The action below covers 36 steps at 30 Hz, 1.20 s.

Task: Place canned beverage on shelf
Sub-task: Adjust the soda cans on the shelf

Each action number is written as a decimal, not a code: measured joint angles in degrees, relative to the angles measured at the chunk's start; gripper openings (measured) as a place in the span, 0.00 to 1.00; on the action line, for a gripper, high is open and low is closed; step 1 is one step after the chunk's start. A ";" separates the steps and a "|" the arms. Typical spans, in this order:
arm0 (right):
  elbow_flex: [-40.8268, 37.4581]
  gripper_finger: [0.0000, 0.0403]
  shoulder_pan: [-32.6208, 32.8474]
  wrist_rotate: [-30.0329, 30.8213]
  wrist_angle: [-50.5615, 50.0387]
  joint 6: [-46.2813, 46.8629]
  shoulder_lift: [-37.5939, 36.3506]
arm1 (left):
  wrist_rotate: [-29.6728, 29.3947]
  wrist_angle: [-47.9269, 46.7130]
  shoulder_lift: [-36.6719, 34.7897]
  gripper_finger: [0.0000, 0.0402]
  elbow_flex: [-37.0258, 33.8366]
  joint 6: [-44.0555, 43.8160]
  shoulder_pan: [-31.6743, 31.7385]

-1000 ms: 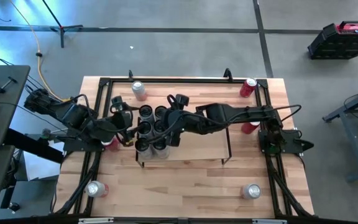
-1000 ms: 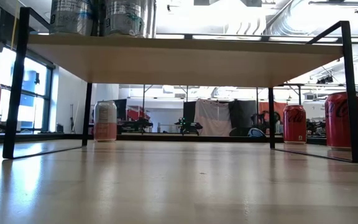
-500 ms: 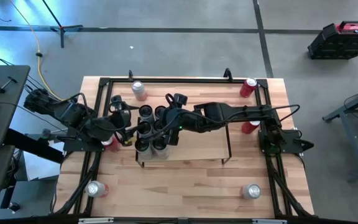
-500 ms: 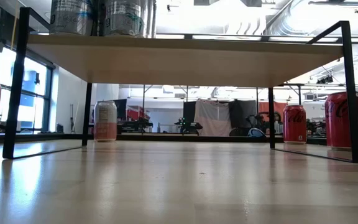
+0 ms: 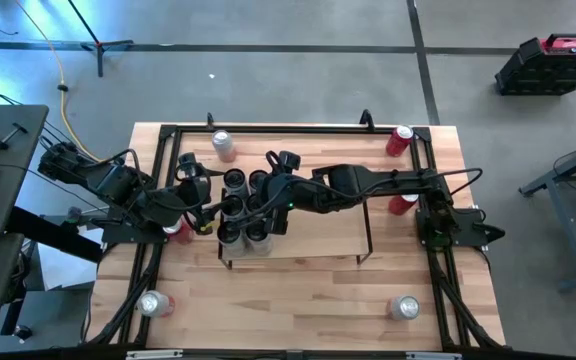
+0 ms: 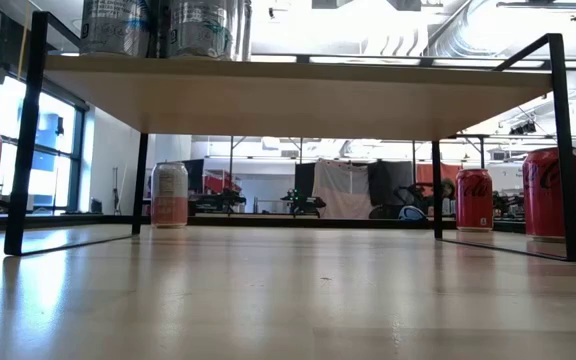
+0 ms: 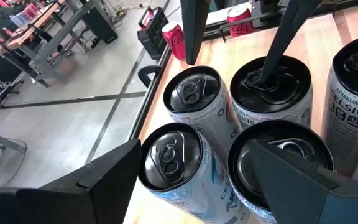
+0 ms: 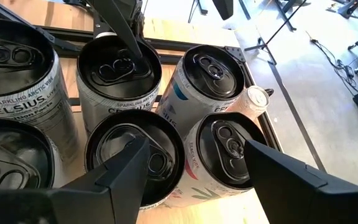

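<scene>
Several cans [image 5: 246, 205] stand upright, packed close together, on the left end of the shelf [image 5: 318, 238]; the low view shows two of them [image 6: 158, 25] on the board [image 6: 298, 92]. My left gripper [image 5: 214, 212] reaches in from the table's left and is open over a white can [image 7: 171, 157]. My right gripper [image 5: 260, 204] reaches in from the right and is open over a pink-marked can [image 8: 227, 146]. Both sets of fingers are up at the level of the can tops. My left gripper has one fingertip [image 8: 137, 55] down at the recessed top of a black-topped can [image 8: 118, 70]; I cannot tell whether it touches. My right gripper has one fingertip [image 7: 265, 76] down in the recessed top of a black-topped can [image 7: 272, 93], slanting from above; I cannot tell whether it touches.
Loose cans stand on the table around the shelf: a pale one [image 5: 223, 145] far left, red ones [image 5: 400, 140] [image 5: 401, 205] at the right, one [image 5: 153, 303] near left, one [image 5: 405, 307] near right, and a red one [image 5: 176, 231] under my left arm. Black rails [image 5: 268, 128] edge the table.
</scene>
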 joint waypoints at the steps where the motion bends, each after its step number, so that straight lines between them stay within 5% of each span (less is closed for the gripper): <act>1: 0.00 0.62 0.01 0.20 0.13 -0.48 0.00 | 0.00 0.01 0.00 0.73 0.00 0.00 -0.05; 36: 0.00 0.62 5.44 -3.13 1.38 -1.37 0.16 | 2.16 1.20 0.81 0.73 0.04 -1.36 -0.11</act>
